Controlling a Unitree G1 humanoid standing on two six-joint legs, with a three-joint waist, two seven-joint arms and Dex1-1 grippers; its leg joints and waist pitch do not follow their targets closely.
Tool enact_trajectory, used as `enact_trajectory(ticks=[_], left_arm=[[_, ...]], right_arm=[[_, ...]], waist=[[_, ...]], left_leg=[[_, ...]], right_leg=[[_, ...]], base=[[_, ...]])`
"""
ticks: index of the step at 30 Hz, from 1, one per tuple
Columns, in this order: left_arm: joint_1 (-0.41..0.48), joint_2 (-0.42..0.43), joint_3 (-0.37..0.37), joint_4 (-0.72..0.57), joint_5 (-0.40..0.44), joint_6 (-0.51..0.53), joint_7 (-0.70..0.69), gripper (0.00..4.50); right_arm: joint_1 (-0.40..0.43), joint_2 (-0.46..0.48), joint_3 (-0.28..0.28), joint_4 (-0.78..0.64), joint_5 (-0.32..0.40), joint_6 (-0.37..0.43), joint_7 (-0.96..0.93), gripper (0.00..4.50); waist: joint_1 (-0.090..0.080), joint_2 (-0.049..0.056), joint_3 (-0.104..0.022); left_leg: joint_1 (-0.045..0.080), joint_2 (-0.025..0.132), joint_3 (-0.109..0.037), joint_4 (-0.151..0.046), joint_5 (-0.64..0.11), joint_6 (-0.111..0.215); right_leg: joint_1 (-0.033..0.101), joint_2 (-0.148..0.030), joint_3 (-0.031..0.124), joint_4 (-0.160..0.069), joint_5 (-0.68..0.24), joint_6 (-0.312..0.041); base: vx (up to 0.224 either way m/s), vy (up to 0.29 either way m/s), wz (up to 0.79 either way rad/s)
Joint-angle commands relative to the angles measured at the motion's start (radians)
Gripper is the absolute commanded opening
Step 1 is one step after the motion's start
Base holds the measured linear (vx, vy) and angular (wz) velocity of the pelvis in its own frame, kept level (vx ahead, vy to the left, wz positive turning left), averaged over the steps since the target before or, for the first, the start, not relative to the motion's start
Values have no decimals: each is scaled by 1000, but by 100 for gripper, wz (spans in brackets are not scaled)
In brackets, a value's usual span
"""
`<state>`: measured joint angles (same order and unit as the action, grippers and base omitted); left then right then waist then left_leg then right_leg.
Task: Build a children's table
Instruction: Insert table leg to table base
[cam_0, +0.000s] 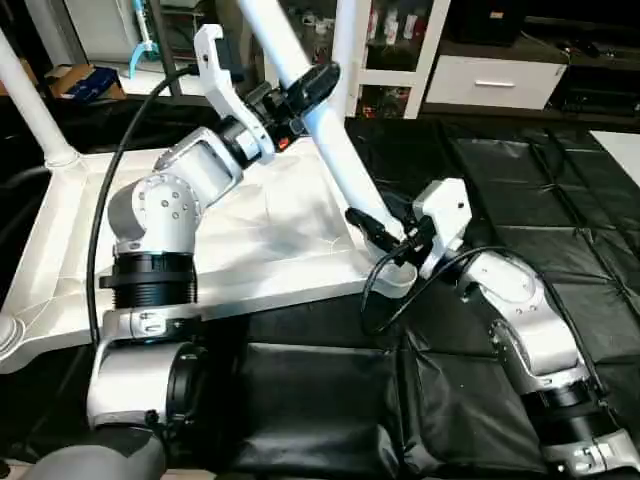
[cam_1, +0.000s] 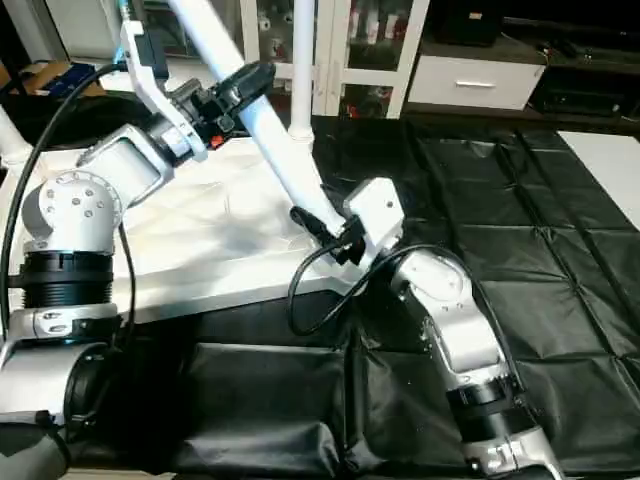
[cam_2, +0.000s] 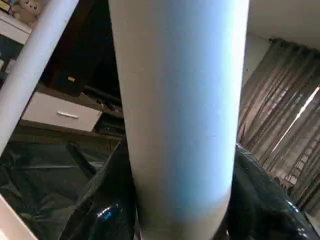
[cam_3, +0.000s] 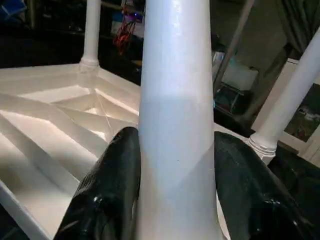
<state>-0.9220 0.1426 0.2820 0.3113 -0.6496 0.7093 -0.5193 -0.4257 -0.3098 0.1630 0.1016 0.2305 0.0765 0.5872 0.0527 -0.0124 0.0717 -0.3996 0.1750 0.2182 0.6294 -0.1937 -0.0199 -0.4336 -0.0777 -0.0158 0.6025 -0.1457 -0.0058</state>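
Glossy black jaws, both grippers, clamp smooth white tapered leg (cam_0: 335, 150); ribbed tabletop (cam_0: 270, 240) beneath.

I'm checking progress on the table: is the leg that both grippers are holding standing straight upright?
No, the leg leans steeply from the corner socket, with the left gripper high on it and the right gripper low.

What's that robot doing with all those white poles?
It is building a children's table. The white top lies upside down on black sheeting. Both pincers grip one leaning leg: the left pincer higher up, the right pincer near the leg's foot at the top's near corner socket. Three other legs already stand in their corners.
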Motion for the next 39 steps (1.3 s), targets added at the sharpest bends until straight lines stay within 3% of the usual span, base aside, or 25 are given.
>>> enact_trajectory(ticks=[1,12,14,15,17,18,21,24,29,31,34,38,39], left_arm=[[-31,4,-18,3,8,-5,-16,198],[-43,10,-22,-26,5,-88,-60,177],[-40,16,-48,-34,32,-141,-96,176],[-39,16,-49,-35,33,-145,-100,175],[-27,9,-77,-63,50,-253,-197,175],[-23,1,-74,-77,41,-286,-230,175],[-12,-6,-78,-112,33,-343,-291,175],[-6,-2,-87,-127,36,-366,-318,175],[5,13,-119,-138,66,-434,-349,174],[7,9,-112,-134,67,-457,-349,174],[7,3,-104,-127,81,-503,-348,174],[11,-2,-103,-131,75,-503,-362,174],[13,-1,-107,-132,75,-508,-365,174]], right_arm=[[-17,-9,-19,11,-8,-8,6,181],[-32,28,-24,40,-44,-59,-41,181],[-32,41,-35,38,-28,-79,-41,251],[-32,41,-35,37,-28,-80,-41,251],[-25,48,-33,19,-34,-114,-50,264],[-22,53,-33,12,-39,-129,-58,279],[-2,70,-35,-39,-29,-165,-61,297],[13,79,-38,-71,-30,-189,-67,331],[47,52,-16,-122,-145,-182,-134,342],[71,55,-17,-144,-203,-224,-184,342],[101,85,-26,-162,-174,-241,-193,342],[126,90,-4,-183,-207,-246,-195,342],[123,99,-12,-186,-221,-253,-220,371]], waist=[[-2,18,-90],[-2,28,-90],[-1,29,-90],[-2,28,-90],[-1,28,-90],[-1,33,-92],[-3,29,-92],[-3,31,-89],[-4,26,-85],[-6,21,-84],[-7,21,-83],[-15,20,-83],[-16,20,-82]], left_leg=[[35,40,-32,-75,-161,25],[35,39,-32,-75,-172,20],[36,40,-33,-76,-177,23],[35,40,-33,-76,-178,23],[35,41,-34,-77,-175,26],[35,42,-34,-76,-172,24],[33,41,-32,-75,-168,31],[33,43,-32,-77,-181,37],[34,42,-31,-80,-207,12],[33,42,-31,-79,-221,6],[32,40,-32,-81,-247,6],[31,41,-33,-82,-248,7],[30,40,-33,-83,-248,7]], right_leg=[[61,-42,17,-50,-96,-250],[61,-42,17,-50,-92,-256],[61,-44,17,-52,-96,-255],[62,-43,17,-51,-95,-254],[62,-44,17,-53,-95,-251],[63,-45,18,-48,-85,-253],[64,-44,18,-46,-61,-263],[62,-46,19,-49,-101,-254],[57,-43,21,-57,-202,-215],[54,-45,23,-60,-233,-202],[52,-45,23,-66,-277,-179],[50,-42,22,-63,-265,-179],[49,-42,22,-63,-267,-179]], base=[[0,0,0],[0,0,0],[0,0,0],[0,0,0],[0,0,0],[0,0,0],[0,0,0],[0,0,0],[0,0,0],[0,0,0],[0,0,0],[0,0,0],[0,0,0]])
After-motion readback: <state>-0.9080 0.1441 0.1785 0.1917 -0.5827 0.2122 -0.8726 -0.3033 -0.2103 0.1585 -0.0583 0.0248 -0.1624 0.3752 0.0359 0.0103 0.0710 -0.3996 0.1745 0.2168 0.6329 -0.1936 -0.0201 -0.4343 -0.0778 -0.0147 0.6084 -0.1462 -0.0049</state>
